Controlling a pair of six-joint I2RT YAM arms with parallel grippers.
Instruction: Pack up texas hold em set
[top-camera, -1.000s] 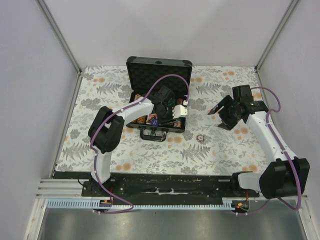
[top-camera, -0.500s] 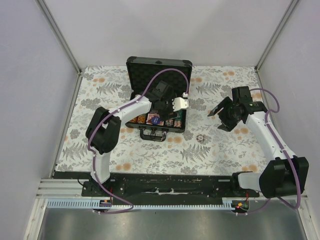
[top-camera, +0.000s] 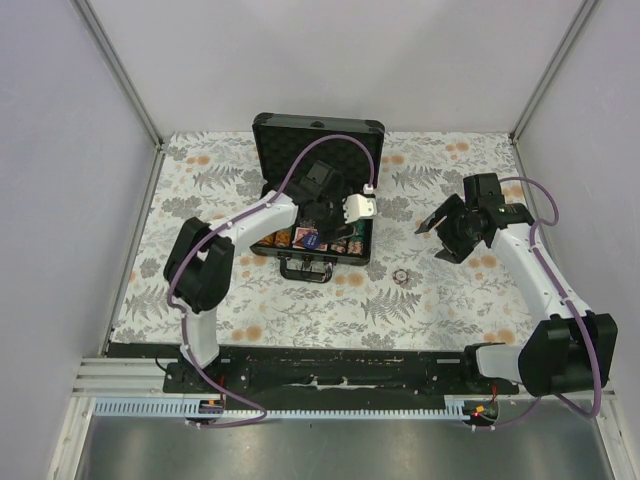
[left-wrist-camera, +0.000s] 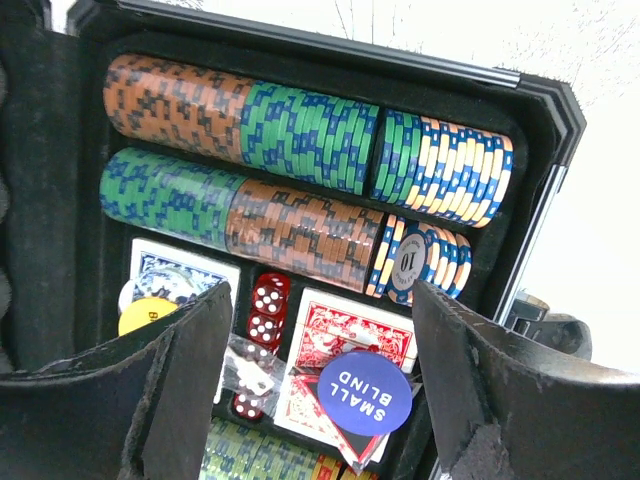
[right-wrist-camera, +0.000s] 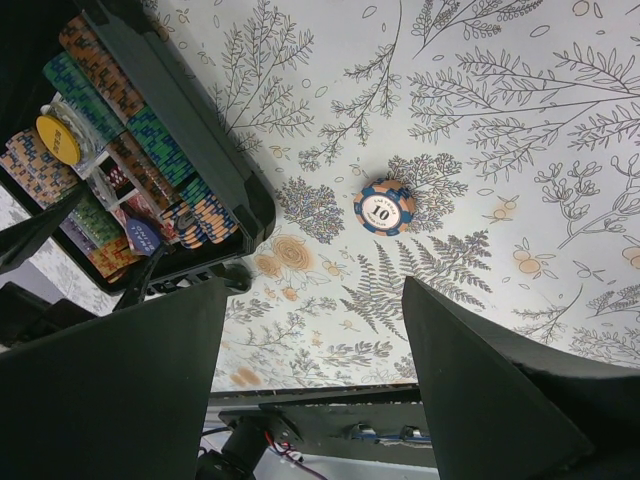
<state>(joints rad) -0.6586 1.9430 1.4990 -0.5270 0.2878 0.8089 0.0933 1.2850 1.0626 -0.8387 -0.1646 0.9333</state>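
Note:
The black case (top-camera: 270, 218) lies open in the middle of the table, lid (top-camera: 318, 140) up at the back. In the left wrist view its tray holds rows of striped chips (left-wrist-camera: 300, 130), a blue deck (left-wrist-camera: 180, 272), a red deck (left-wrist-camera: 345, 330), red dice (left-wrist-camera: 267, 308), a yellow button (left-wrist-camera: 145, 316) and a blue "small blind" button (left-wrist-camera: 365, 392) resting on a triangular button over the red deck. My left gripper (top-camera: 328, 228) hovers open above the tray (left-wrist-camera: 320, 395), holding nothing. One loose chip (top-camera: 401, 276) lies on the cloth right of the case (right-wrist-camera: 384, 208). My right gripper (top-camera: 440, 235) hangs open and empty above it (right-wrist-camera: 315, 385).
Floral cloth (top-camera: 300, 310) covers the table. Grey walls stand on the left, back and right. The case's handle (top-camera: 305, 272) points toward the arm bases, which sit on a black rail (top-camera: 330, 372) at the near edge.
My left gripper has opened and drawn back a little toward the lid, leaving the blue button lying on the red deck. The right arm has hardly moved.

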